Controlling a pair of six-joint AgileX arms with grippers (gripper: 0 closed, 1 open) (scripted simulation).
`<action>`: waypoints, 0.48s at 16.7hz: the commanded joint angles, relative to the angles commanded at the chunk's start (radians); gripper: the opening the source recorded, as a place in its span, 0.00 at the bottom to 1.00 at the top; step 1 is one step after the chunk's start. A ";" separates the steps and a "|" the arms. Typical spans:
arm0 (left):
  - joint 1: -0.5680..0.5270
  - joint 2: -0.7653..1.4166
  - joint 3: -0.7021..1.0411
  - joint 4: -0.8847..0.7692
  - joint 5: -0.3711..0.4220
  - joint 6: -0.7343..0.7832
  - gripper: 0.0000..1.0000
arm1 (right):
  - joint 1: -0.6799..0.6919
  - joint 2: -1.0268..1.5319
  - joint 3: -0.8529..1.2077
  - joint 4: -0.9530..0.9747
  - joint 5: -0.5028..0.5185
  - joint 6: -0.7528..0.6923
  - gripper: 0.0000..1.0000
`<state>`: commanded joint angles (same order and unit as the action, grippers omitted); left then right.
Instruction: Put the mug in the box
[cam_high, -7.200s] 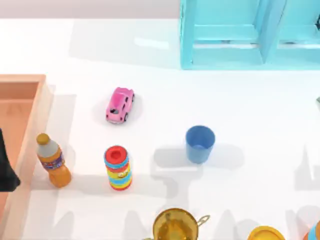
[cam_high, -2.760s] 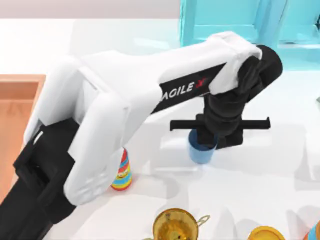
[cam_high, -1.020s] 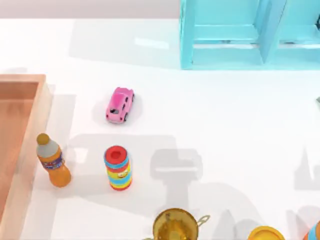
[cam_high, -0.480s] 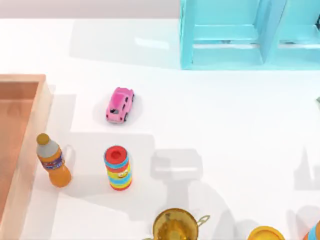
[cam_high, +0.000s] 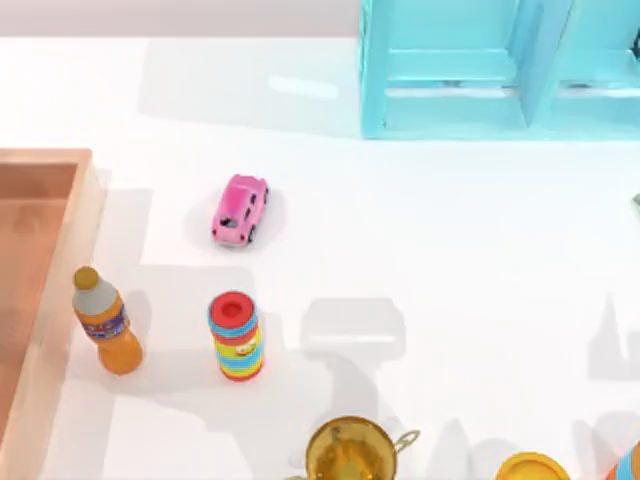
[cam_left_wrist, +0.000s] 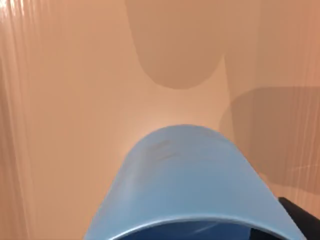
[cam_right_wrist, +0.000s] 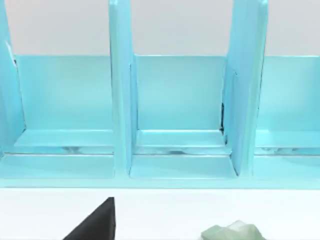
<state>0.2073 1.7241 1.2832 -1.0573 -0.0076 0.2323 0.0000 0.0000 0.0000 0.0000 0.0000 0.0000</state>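
Not much of the robot's body can be seen. On the left arm's wrist camera, a small bit of the left gripper (cam_left_wrist: 301, 220) peeks out. It is plain black, dull and not shiny, with a straight slanted edge. It sits right next to the small plain blue mug (cam_left_wrist: 185, 185). On the right arm's wrist camera, a bit of the right gripper (cam_right_wrist: 95, 222) shows. It is plain black too, and looks like a flat wedge. One side stands straight, the other side slopes, and they meet in a sharp corner.
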 joint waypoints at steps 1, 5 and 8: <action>0.000 0.000 0.000 0.000 0.000 0.000 0.08 | 0.000 0.000 0.000 0.000 0.000 0.000 1.00; 0.000 0.000 0.000 0.000 0.000 0.000 0.38 | 0.000 0.000 0.000 0.000 0.000 0.000 1.00; 0.000 0.000 0.000 0.000 0.000 0.000 0.60 | 0.000 0.000 0.000 0.000 0.000 0.000 1.00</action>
<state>0.2073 1.7241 1.2832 -1.0573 -0.0076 0.2323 0.0000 0.0000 0.0000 0.0000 0.0000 0.0000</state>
